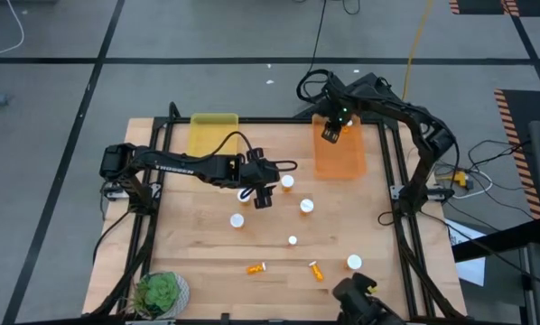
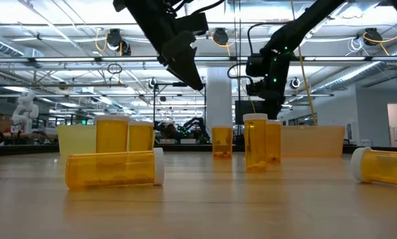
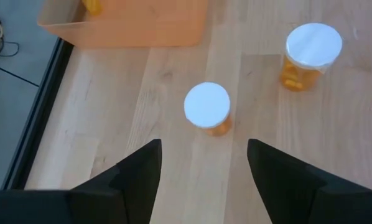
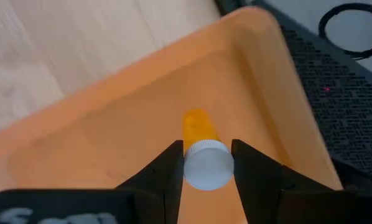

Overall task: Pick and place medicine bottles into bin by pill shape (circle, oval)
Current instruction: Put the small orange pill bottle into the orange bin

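**Right arm holds a bottle over the orange tray; left arm hangs open above two standing bottles**

At the near left corner of the desk (image 1: 198,257) sits a green plant (image 1: 159,291). Behind it, at the far edge, lies the yellow tray (image 1: 213,134).

The left gripper (image 1: 263,191) hangs over the middle of the desk, its fingers (image 3: 136,171) spread wide with nothing between them. Its wrist view looks down on two upright bottles: one capped bottle (image 3: 208,107) just ahead of the gap between the fingers, and a second capped bottle (image 3: 311,55) a little way off to the side. Neither touches the fingers.

Other bottles are scattered over the desk. In the high view, one upright bottle (image 1: 237,220) stands near the left gripper, another (image 1: 293,240) stands nearer the front, and two lie on their sides near the front edge, one bottle (image 1: 256,267) to the left and one bottle (image 1: 316,269) just right of it. A further upright bottle (image 1: 353,263) stands toward the near right.

The orange tray (image 1: 339,155) lies at the far right of the desk. The right gripper (image 1: 330,132) hangs over its far end. Its fingers (image 4: 167,168) pinch a bottle (image 4: 204,158) by the white cap, with the orange body pointing down toward the tray floor.
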`<control>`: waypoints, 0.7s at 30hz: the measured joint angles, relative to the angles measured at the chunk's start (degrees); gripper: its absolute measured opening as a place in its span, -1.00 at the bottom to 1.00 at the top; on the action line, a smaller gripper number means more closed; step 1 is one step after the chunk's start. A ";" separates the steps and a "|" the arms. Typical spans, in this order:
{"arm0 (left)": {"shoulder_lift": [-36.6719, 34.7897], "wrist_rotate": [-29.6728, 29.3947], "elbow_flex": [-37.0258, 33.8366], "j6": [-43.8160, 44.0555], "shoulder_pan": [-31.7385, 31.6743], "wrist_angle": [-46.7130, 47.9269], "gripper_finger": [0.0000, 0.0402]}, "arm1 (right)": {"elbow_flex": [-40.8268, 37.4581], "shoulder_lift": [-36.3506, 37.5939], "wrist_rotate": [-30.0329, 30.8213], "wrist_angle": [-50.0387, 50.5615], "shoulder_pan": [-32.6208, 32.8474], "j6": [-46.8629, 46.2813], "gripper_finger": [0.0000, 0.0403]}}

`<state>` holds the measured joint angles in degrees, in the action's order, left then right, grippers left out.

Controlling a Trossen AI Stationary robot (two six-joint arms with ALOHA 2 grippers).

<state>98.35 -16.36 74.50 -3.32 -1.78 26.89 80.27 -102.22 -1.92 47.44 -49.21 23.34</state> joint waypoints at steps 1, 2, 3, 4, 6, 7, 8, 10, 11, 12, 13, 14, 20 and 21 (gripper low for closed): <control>0.00 0.02 0.00 -0.12 0.00 -0.19 0.20 | 0.00 -0.37 0.67 -0.02 0.00 0.35 -0.41; 0.00 0.02 0.00 -0.45 0.00 -0.38 0.20 | 0.00 -0.76 1.54 -0.06 0.00 0.60 -0.41; 0.00 0.05 0.00 -0.66 0.00 -0.56 0.20 | 0.02 -1.03 2.06 -0.19 0.02 0.98 -0.41; 0.00 0.37 0.00 -0.70 0.00 -0.81 0.20 | 0.02 -1.26 2.24 -0.24 0.02 1.40 -0.41; 0.00 1.42 0.00 -0.82 0.00 -1.44 0.20 | 0.02 -1.74 2.45 -0.61 0.02 1.63 -0.41; 0.00 1.62 0.00 -0.83 -0.02 -1.85 0.20 | 0.02 -1.83 3.03 -0.68 0.02 1.63 -0.41; 0.00 1.84 0.00 -0.89 0.00 -2.19 0.20 | 0.02 -1.87 3.79 -0.66 0.02 1.63 -0.41; 0.00 1.90 0.00 -0.93 0.00 -2.71 0.20 | 0.04 -2.06 5.11 -1.05 0.15 1.65 -0.41; 0.00 1.92 0.00 -0.93 0.00 -2.96 0.20 | 0.04 -2.18 5.13 -1.18 0.15 1.65 -0.41; 0.00 1.92 0.00 -0.93 -0.01 -3.04 0.20 | 0.03 -2.49 5.12 -1.42 0.15 1.65 -0.41; 0.00 1.95 0.00 -0.93 -0.02 -3.10 0.20 | 0.04 -2.71 5.10 -1.85 0.20 1.65 -0.41; 0.00 1.98 0.00 -0.92 -0.02 -3.17 0.20 | 0.02 -2.87 5.03 -2.08 0.20 1.65 -0.41; 0.00 3.04 0.00 -0.84 0.17 -3.17 0.20 | 0.02 -3.69 4.93 -1.83 0.54 1.86 -0.41; 0.00 3.04 0.00 -0.88 0.22 -3.17 0.20 | 0.02 -3.66 4.88 -1.82 0.55 2.08 -0.41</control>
<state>98.35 -13.32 74.50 -4.20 -1.56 23.73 80.29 -105.89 2.96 45.62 -48.66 25.42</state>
